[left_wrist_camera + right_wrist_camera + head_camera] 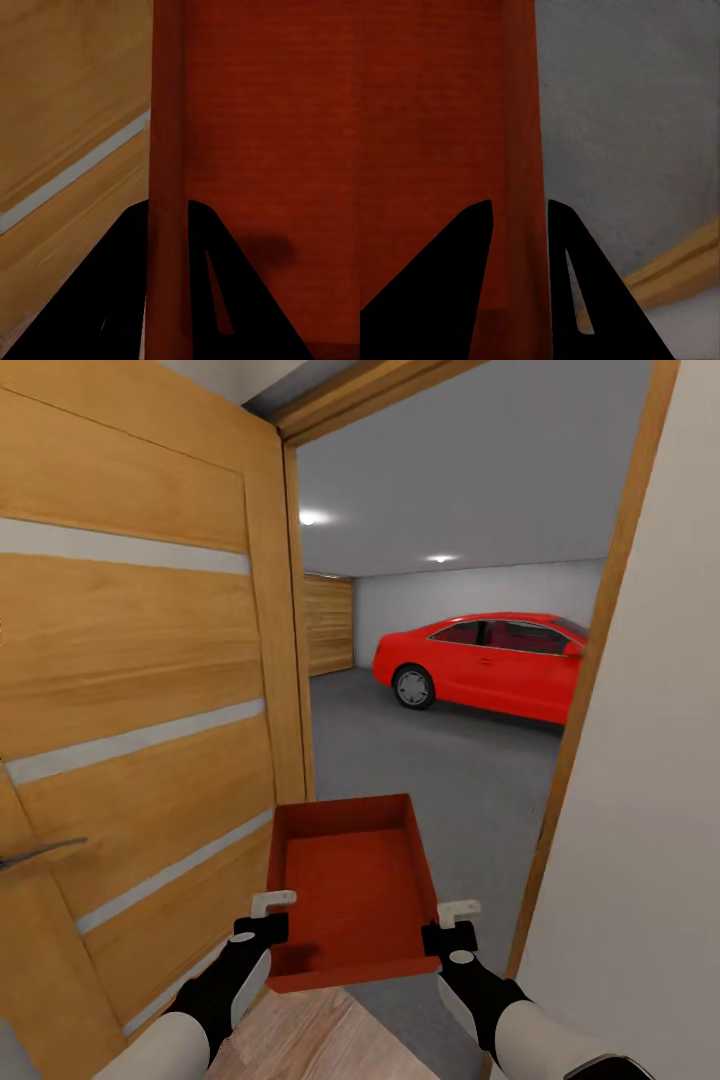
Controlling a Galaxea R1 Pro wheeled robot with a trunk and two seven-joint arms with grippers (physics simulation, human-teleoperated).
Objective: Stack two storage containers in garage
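Observation:
An orange-red storage container [352, 885] hangs in front of me in the doorway, carried level between both arms. My left gripper [266, 926] is shut on its left side wall [166, 187], one black finger on each face. My right gripper [452, 932] is shut on the right side wall [519, 225] the same way. The bin is empty. Beyond the doorway lies the garage with its grey concrete floor [440, 760]. Under my arms a strip of light wood-plank flooring [320, 1040] shows.
The orange-wood door [140, 710] with pale stripes stands open close on my left, its handle [40, 852] near my left arm. The wooden door frame [590, 680] and a white wall [650, 810] close in on the right. A red car [490, 660] is parked deep in the garage.

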